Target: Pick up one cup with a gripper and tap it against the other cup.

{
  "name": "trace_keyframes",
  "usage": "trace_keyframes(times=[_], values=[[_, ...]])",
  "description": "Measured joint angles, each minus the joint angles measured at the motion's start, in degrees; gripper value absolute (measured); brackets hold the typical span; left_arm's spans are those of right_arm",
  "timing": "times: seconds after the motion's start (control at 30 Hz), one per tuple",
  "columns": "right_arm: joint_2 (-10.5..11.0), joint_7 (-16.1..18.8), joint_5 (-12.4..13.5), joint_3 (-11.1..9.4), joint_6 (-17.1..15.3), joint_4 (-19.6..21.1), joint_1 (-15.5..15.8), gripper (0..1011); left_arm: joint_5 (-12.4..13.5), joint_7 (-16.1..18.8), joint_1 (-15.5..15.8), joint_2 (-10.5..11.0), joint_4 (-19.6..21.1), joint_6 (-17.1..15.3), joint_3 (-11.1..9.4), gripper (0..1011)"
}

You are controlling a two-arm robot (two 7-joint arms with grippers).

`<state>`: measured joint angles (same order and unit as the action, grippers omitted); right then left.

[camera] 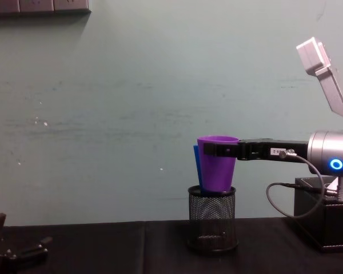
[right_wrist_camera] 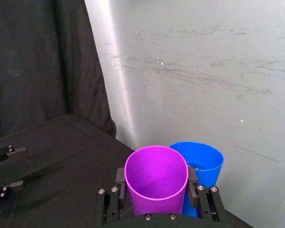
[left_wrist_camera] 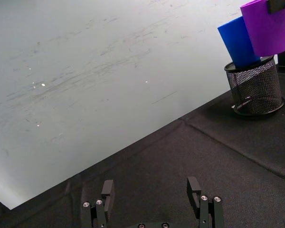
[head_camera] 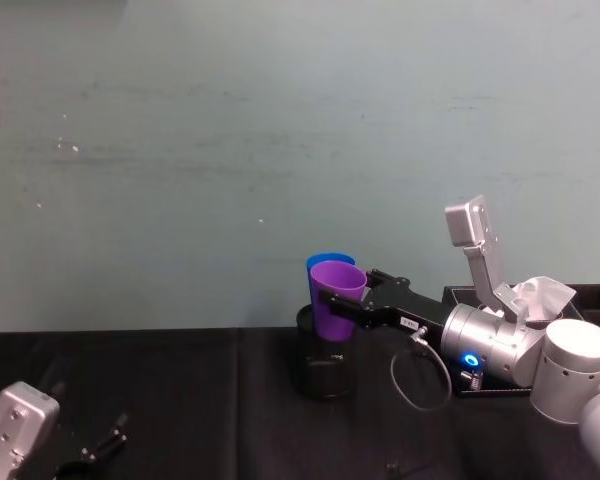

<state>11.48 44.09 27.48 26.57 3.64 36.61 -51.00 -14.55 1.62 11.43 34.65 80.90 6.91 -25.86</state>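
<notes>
Right gripper [right_wrist_camera: 156,190]: closed on the purple cup [right_wrist_camera: 156,173], one finger against each side of its wall just under the rim.
Purple cup: in the grip, upright, mouth up, long axis vertical; its base hangs at the mouth of the mesh pen holder [camera: 212,220].
Blue cup [right_wrist_camera: 204,164]: just beyond the right-hand finger, standing in the holder and leaning slightly. I cannot tell whether the two walls touch.
Deciding relation: the blue wall lies off to the held cup's side, past the right-hand finger, so a short sideways move that way should make the tap.
In the way: the holder's rim directly under the purple base; a dip could catch it.
Left gripper [left_wrist_camera: 149,187]: well apart, low over the black table [head_camera: 180,400], jaws spread, empty.
Farther out: a black box [camera: 326,222] under the right wrist.
</notes>
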Motion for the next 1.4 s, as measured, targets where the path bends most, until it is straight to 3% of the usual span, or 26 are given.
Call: trace_keyframes(times=[1.4], values=[[0.1, -0.1, 0.1, 0.2, -0.1, 0.1, 0.0, 738, 0.0, 0.0, 0.0, 0.0, 0.0, 0.0, 0.0, 1000]])
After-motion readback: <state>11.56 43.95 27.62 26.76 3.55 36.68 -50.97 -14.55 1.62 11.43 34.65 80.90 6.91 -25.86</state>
